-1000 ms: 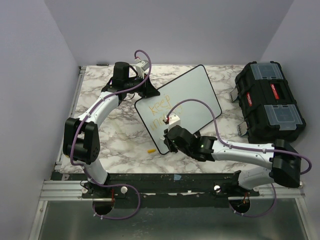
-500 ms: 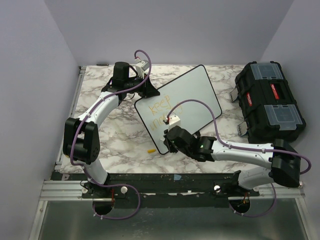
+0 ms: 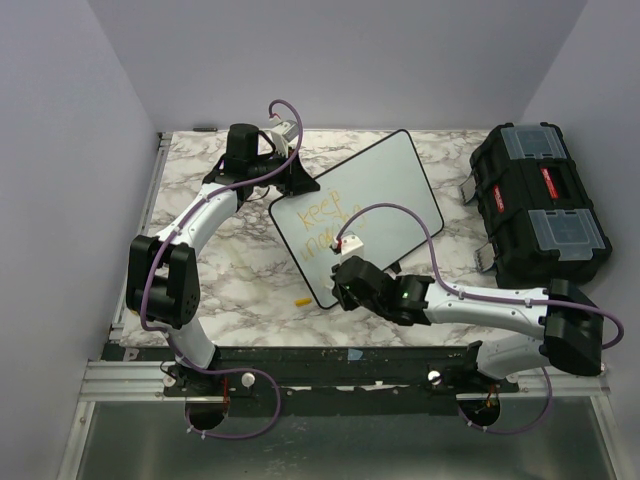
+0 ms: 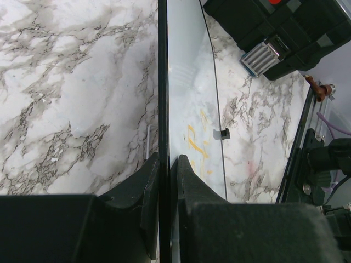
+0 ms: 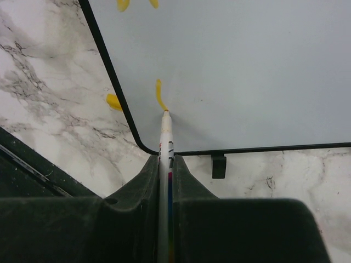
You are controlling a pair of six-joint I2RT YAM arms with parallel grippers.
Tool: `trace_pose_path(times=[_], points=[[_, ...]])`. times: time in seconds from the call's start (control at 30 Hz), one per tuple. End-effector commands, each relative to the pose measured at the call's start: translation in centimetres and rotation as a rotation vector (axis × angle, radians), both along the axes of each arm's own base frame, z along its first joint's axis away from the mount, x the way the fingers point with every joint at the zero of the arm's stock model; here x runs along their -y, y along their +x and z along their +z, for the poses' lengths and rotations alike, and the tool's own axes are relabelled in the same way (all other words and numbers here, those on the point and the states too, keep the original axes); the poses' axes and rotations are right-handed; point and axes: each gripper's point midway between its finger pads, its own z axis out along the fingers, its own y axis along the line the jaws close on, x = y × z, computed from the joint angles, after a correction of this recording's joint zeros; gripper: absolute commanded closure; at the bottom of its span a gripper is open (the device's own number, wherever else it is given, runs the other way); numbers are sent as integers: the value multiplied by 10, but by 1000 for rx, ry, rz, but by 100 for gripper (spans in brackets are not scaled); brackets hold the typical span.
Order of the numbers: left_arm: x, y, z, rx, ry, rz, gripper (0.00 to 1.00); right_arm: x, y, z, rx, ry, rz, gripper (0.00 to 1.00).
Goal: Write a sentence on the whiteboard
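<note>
The fingers of the right gripper (image 5: 165,163) are closed on a slim white marker with coloured bands (image 5: 164,134), which runs straight out ahead of them. Its tip touches the large glossy white rectangular whiteboard with a thin black rim (image 5: 247,66), just inside a rounded corner, at the end of a short yellow stroke (image 5: 159,93). The fingers of the left gripper (image 4: 164,164) clamp the board's black edge between them. The faint yellow-orange handwritten sentence (image 4: 194,145) lies just ahead to their right, and the grey-veined white marble table (image 4: 71,82) lies to their left.
</note>
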Motion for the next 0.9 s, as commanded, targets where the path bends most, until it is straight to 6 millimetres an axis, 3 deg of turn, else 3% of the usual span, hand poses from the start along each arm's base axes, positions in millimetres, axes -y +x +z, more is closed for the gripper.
trace_pose_path(times=[0.0, 0.33, 0.87], points=[[13, -21, -25, -6, 42, -104, 100, 16, -1, -11, -11, -50, -45, 99], [13, -21, -25, -6, 41, -104, 100, 15, 18, 7, 57, -40, -139, 99], [13, -22, -25, -9, 41, -105, 100, -3, 34, 27, 114, -30, -154, 99]])
